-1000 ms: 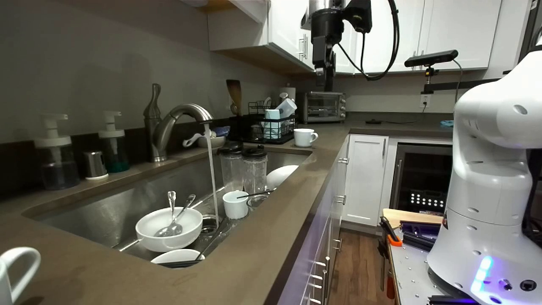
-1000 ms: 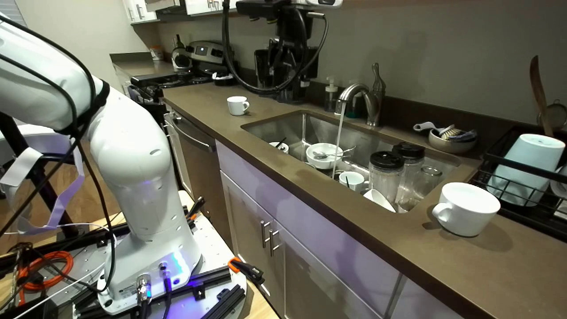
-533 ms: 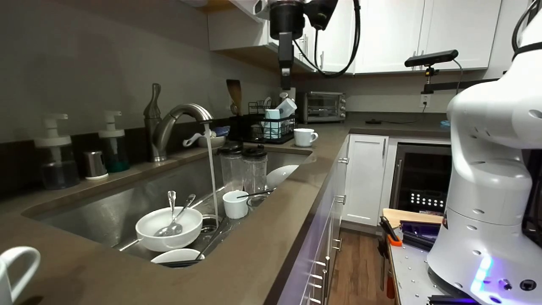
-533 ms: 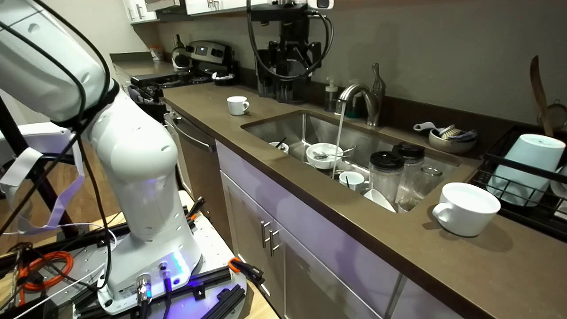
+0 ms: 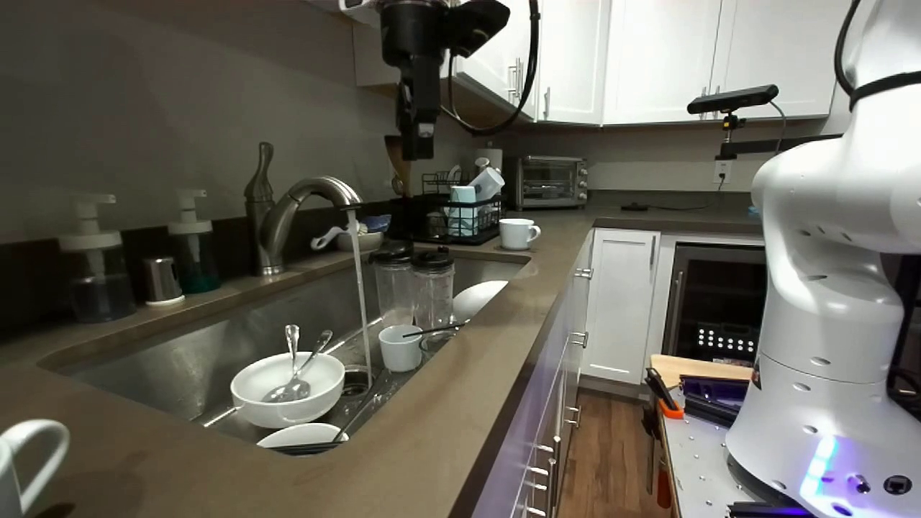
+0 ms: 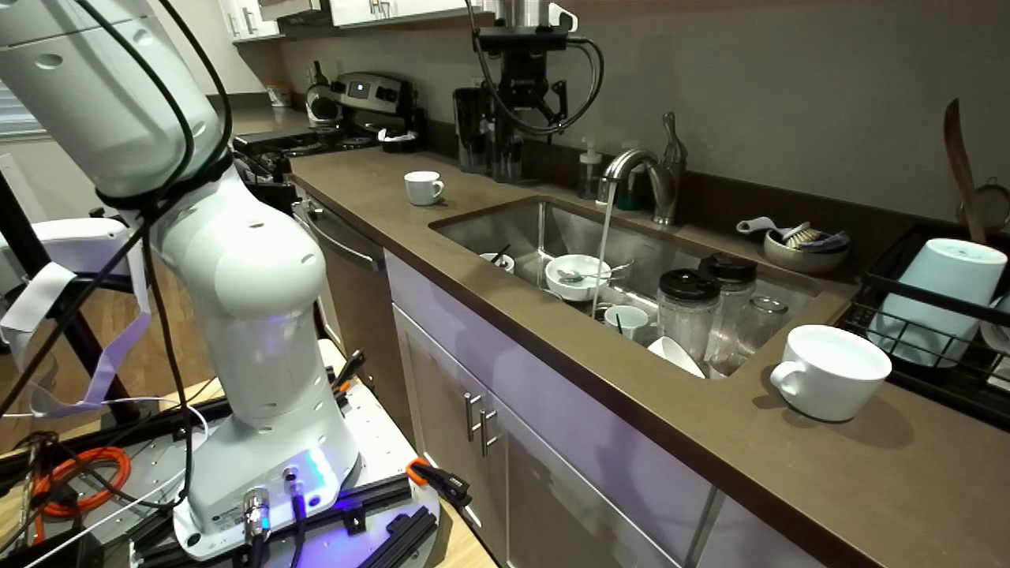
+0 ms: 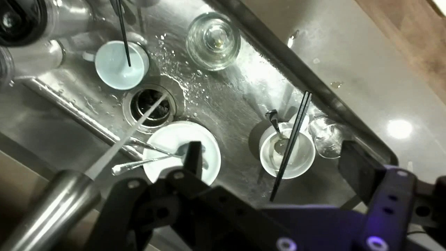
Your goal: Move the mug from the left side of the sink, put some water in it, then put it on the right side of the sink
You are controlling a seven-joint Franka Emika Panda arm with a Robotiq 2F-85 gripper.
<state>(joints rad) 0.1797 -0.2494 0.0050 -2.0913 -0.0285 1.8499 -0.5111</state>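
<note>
A white mug [image 6: 423, 189] stands upright on the counter to the left of the sink [image 6: 572, 233]; an exterior view cuts the same mug [image 5: 8, 478] off at its edge. Water runs from the chrome faucet [image 5: 324, 191] into the sink, and the wrist view shows the stream falling towards the drain. High above the counter hangs my gripper [image 5: 417, 150], pointing down. Seen from the wrist, the gripper [image 7: 278, 162] has its fingers spread wide with nothing held; dishes in the sink lie far below the gap. The mug is outside the wrist view.
Inside the sink are a bowl [image 5: 288, 392] with spoons, small white cups, chopsticks, glasses and lidded clear jars [image 6: 688, 315]. Another white mug [image 6: 832, 371] stands right of the sink beside a black dish rack [image 6: 892, 315]. Soap bottles [image 5: 93, 273] line the wall.
The arm has swung inward, carrying the gripper towards the wall behind the sink. It stays high and open. Mugs and dishes have not moved; the water keeps running.
</note>
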